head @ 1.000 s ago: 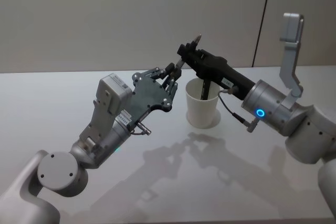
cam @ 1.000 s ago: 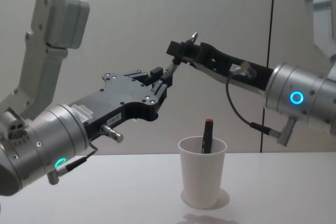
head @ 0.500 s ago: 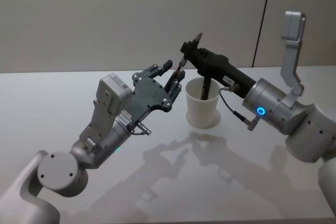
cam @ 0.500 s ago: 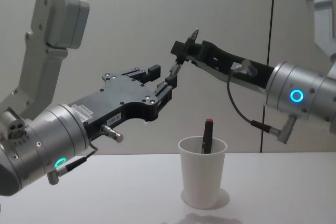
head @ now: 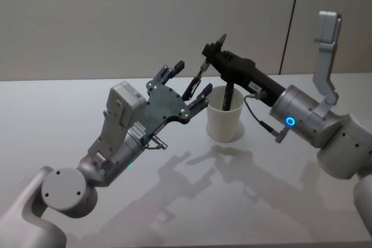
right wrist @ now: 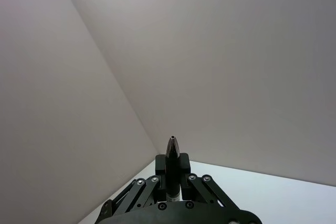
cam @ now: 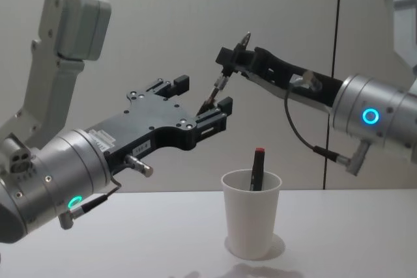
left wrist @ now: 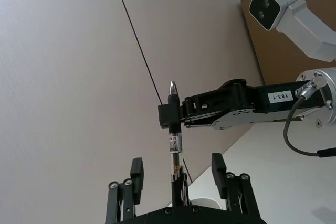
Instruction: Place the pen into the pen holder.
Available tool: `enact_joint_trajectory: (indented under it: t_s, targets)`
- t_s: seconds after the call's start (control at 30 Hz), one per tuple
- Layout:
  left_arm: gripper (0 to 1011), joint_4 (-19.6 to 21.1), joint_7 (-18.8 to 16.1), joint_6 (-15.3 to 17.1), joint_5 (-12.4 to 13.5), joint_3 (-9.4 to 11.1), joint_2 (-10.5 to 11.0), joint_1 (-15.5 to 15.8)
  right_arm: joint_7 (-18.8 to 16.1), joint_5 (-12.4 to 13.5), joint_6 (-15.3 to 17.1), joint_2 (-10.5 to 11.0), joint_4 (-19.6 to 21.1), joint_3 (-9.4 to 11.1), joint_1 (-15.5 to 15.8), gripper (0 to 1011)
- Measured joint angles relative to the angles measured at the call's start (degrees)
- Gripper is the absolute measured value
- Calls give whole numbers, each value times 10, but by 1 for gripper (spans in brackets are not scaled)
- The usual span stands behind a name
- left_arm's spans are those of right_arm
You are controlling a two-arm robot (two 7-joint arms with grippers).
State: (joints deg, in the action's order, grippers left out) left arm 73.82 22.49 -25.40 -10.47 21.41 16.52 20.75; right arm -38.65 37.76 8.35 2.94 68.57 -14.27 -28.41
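A slim dark pen [cam: 225, 76] hangs tilted in the air, well above and left of the pen holder [cam: 251, 222], a white paper cup on the table. My right gripper [cam: 228, 62] is shut on the pen's upper part, just below its silver tip [left wrist: 172, 88]. Beneath it my left gripper [cam: 202, 94] is open, its fingers [left wrist: 217, 167] spread either side of the pen's lower end without touching it. In the right wrist view the pen [right wrist: 172, 153] sticks out from the shut gripper [right wrist: 172, 170]. A red-topped pen [cam: 258, 168] stands in the holder [head: 225, 121].
The white table [head: 174, 201] stretches wide around the cup. A plain wall with a dark vertical seam [cam: 337, 24] stands behind. Both arms meet over the table's middle, left of the cup.
My left gripper has opened and let go of the pen's lower end. The right gripper keeps the pen and has moved slightly up and to the right.
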Motion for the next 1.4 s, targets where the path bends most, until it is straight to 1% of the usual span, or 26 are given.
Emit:
enact_joint_trajectory:
  t_s: [0.07,0.1,0.17,0.2,0.27,0.33,0.5,0.63,0.67,0.7,0.87,0.9,0.97,1.0,1.03,1.1,1.17,1.2,1.23,1.3,1.33,1.37,1.4]
  targets:
    - [848,0,0,0,0,0,0,0,1,1,-1,0,0,0,0,136]
    - [901,0,0,0,0,0,0,0,1,1,-2,1,1,0,0,136]
    - [931,0,0,0,0,0,0,0,3,1,-4,2,1,0,0,136]
    - [974,0,0,0,0,0,0,0,4,1,-6,2,2,1,0,136]
    - [1003,0,0,0,0,0,0,0,6,1,-9,3,2,1,0,136]
    - [1004,0,0,0,0,0,0,0,8,0,-13,4,4,1,0,136]
    - [1004,0,0,0,0,0,0,0,20,-10,-33,7,9,2,3,136]
    - [1004,0,0,0,0,0,0,0,32,-22,-55,10,13,3,5,136]
    - [1004,0,0,0,0,0,0,0,38,-29,-66,10,15,3,6,136]
    - [1004,0,0,0,0,0,0,0,38,-29,-66,10,15,3,6,136]
    - [1004,0,0,0,0,0,0,0,66,-61,-108,14,21,3,12,136]
    - [1004,0,0,0,0,0,0,0,66,-61,-108,14,21,3,12,136]
    - [1004,0,0,0,0,0,0,0,83,-83,-130,15,22,3,14,136]
    - [1004,0,0,0,0,0,0,0,83,-83,-130,15,22,3,14,136]
    - [1004,0,0,0,0,0,0,0,91,-94,-141,16,22,2,15,136]
    - [1004,0,0,0,0,0,0,0,101,-107,-153,16,22,1,17,136]
    - [1004,0,0,0,0,0,0,0,116,-131,-174,16,19,-1,19,136]
    - [1004,0,0,0,0,0,0,0,116,-131,-174,16,19,-1,19,136]
    - [1004,0,0,0,0,0,0,0,124,-144,-186,16,16,-3,20,136]
    - [1004,0,0,0,0,0,0,0,131,-157,-199,16,10,-4,20,136]
    - [1004,0,0,0,0,0,0,0,131,-157,-199,16,10,-4,20,136]
    - [1004,0,0,0,0,0,0,0,136,-167,-209,16,6,-6,20,136]
    - [1004,0,0,0,0,0,0,0,138,-170,-213,16,3,-6,21,136]
